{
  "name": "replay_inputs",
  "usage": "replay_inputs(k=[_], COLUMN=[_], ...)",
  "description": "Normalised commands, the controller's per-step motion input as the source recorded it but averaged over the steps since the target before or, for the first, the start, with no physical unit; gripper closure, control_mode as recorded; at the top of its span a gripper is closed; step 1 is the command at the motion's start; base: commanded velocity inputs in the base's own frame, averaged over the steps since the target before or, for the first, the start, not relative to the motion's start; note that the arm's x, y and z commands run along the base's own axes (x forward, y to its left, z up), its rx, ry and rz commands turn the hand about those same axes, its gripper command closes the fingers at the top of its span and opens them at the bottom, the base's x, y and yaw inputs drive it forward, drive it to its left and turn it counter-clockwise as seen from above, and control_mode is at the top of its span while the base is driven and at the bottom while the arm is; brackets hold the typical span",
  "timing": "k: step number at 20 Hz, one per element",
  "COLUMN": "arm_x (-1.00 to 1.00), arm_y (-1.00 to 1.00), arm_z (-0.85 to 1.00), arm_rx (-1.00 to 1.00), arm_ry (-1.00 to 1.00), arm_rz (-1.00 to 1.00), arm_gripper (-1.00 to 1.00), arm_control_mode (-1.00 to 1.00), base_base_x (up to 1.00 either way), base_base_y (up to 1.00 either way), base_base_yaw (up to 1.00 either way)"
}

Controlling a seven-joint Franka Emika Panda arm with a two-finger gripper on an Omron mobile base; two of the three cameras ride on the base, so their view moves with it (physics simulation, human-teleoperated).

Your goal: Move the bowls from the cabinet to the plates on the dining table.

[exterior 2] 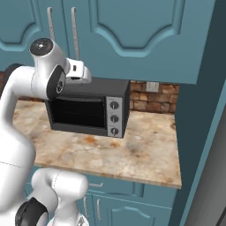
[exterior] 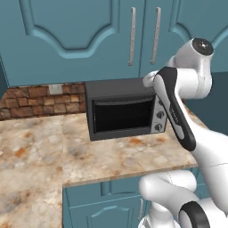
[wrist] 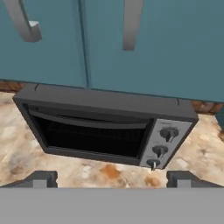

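**kitchenbot_fan:** Teal cupboards over a marbled stone countertop (exterior: 111, 160), brick backsplash (exterior: 40, 100) behind, and a dark toaster oven (exterior: 124, 113) parked right under the cabinet (exterior: 89, 31). Both arched doors are shut, so the bowls are presumably behind them, but I can't see them. No plates or dining table in front of the robot either.

**simrig_dave:** Yep. In the hand view the fingers (wrist: 111, 178) are spread about as wide as they go, holding nothing, looking down at the oven's 3 knobs (wrist: 160, 151) with the 2 bar handles (wrist: 131, 22) at the top edge.

**kitchenbot_fan:** So what goes wrong from here?

**simrig_dave:** My guess: the handles sit close together at the door seam. Come in off-centre and a finger could straddle both, or slip off the bar and just shove the door.

**kitchenbot_fan:** And the oven?

**simrig_dave:** That's my bigger worry. The hand hovers just above its top, so dropping at all while reaching forward could clip it. Also, a door swinging out might hit the elbow, since the arm (exterior 2: 26, 88) is folded up close to the cabinet front.

**kitchenbot_fan:** Plus a blind grab once it's open.

**simrig_dave:** Right, glossy bowl, wide rim, easy to tip off the shelf.
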Motion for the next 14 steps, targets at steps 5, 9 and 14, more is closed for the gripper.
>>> replay_inputs(k=[5, 9, 14], arm_x=[0.0, 0.0, 0.0], arm_y=[-0.02, -0.02, -0.01], arm_z=[0.19, 0.2, 0.26], arm_rx=[0.0, 0.0, 0.0], arm_ry=[-0.25, -0.26, -0.25], arm_rz=[0.02, 0.02, 0.0], arm_gripper=[-1.0, -1.0, -1.0], arm_control_mode=[-1.0, -1.0, -1.0], base_base_x=[0.0, 0.0, 0.0], base_base_y=[0.0, 0.0, 0.0], base_base_yaw=[0.0, 0.0, 0.0])
